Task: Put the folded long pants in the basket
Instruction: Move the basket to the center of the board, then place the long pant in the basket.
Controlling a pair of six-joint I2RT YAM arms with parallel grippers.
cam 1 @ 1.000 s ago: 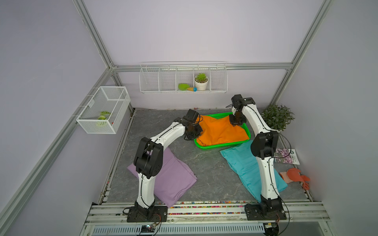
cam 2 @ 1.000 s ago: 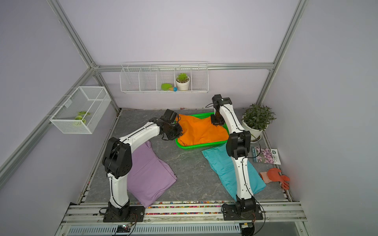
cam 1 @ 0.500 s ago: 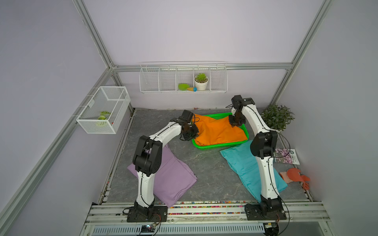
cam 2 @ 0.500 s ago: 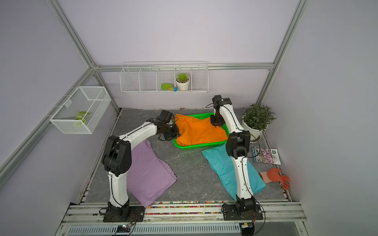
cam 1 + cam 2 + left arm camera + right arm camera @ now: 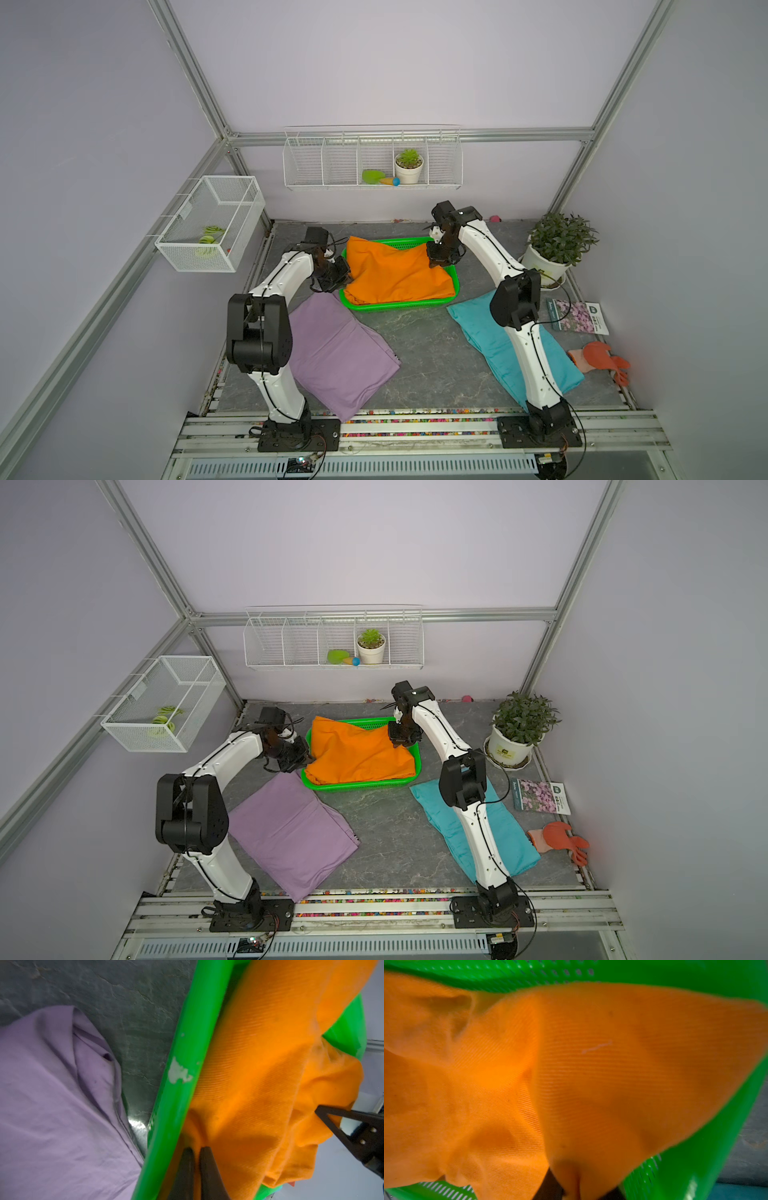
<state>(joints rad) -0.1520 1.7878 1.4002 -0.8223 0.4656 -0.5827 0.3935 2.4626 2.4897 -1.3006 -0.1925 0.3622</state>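
Orange pants (image 5: 399,274) lie in the green basket (image 5: 399,306), which sits near the middle of the surface's far edge. They are held at both ends. The left gripper (image 5: 345,276) is clamped on a fold at the basket's left rim. Its wrist view shows the two dark fingertips (image 5: 188,1155) almost together, with cloth bunched between them. The right gripper (image 5: 440,259) pinches the far right corner and holds it up above the rim, so the cloth rises in a peak there. Its wrist view shows cloth (image 5: 571,1084) drooping between its fingers (image 5: 551,1185).

Lilac pants (image 5: 336,357) lie flat by the surface's front left corner. Their far corner is just beside the basket's left front corner and under the left arm. Teal pants (image 5: 476,332) lie toward the front right, and the right arm crosses above them. A potted plant (image 5: 557,245) stands at the right edge, with a flowered booklet (image 5: 577,318) and an orange glove (image 5: 598,357) nearer the front.

The orange cloth has a fine ribbed weave and is crumpled in soft folds. The basket is glossy plastic with slotted walls (image 5: 645,1169) and a rounded rim (image 5: 182,1043) that has a chipped white patch. The surface (image 5: 424,353) is dark grey and stone-veined.
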